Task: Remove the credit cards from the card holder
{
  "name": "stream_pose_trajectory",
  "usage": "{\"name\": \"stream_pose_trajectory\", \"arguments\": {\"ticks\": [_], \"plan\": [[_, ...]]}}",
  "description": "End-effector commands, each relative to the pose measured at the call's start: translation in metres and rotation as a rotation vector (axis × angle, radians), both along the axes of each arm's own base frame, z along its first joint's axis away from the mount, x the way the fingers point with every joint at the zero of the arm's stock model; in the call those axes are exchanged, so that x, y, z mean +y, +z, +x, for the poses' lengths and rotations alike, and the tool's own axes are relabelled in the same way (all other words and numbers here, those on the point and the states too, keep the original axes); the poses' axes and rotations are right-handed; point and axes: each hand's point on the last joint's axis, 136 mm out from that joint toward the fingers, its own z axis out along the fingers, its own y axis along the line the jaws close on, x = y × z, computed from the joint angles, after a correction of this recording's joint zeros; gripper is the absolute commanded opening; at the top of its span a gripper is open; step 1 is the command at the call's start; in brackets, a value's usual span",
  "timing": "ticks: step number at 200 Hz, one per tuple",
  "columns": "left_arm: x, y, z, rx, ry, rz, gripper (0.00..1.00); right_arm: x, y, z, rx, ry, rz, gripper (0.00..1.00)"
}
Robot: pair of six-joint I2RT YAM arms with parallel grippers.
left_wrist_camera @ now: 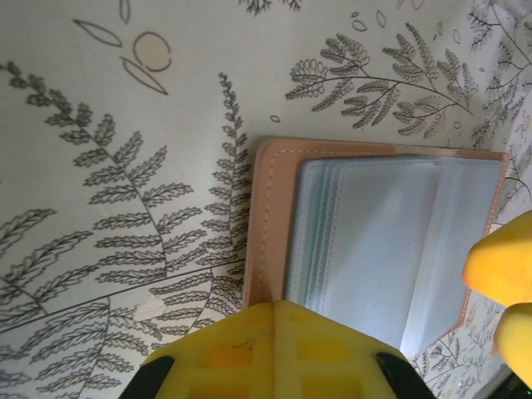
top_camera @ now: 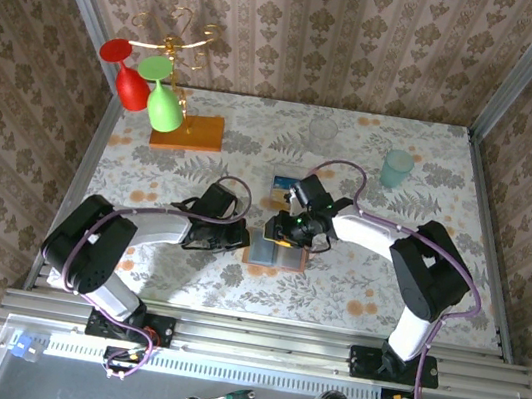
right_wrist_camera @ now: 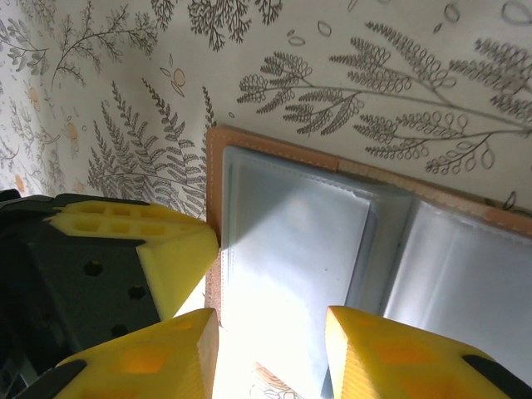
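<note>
Fern-print cloth (left_wrist_camera: 125,166) bears flat, perhaps leather card holder (left_wrist_camera: 374,241).

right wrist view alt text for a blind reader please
An open card holder, tan leather rim and grey-blue pockets, lies on a fern-patterned tablecloth. The right gripper hangs over it, yellow fingers apart; the left gripper pinches its edge.

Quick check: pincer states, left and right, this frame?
Left pincer: closed, tip at the card holder edge, pinching it.
Right pincer: open over the card holder, nothing gripped.
</note>
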Motion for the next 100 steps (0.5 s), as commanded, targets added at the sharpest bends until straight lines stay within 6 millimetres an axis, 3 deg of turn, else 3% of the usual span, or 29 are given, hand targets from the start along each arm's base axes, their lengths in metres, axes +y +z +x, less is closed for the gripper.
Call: {"name": "stream_pose_trajectory", "arguments": {"ticks": [1,100], "plan": [[0.006,-0.010,-0.006,0.024,0.014,0.032,0.01,0.009,0.005,-0.008,0.024,-0.004,0.056,0.41],[0.009,-0.016,-0.012,0.039,0.013,0.042,0.00,0.021,-0.006,-0.016,0.070,-0.001,0.067,0.40]]}}
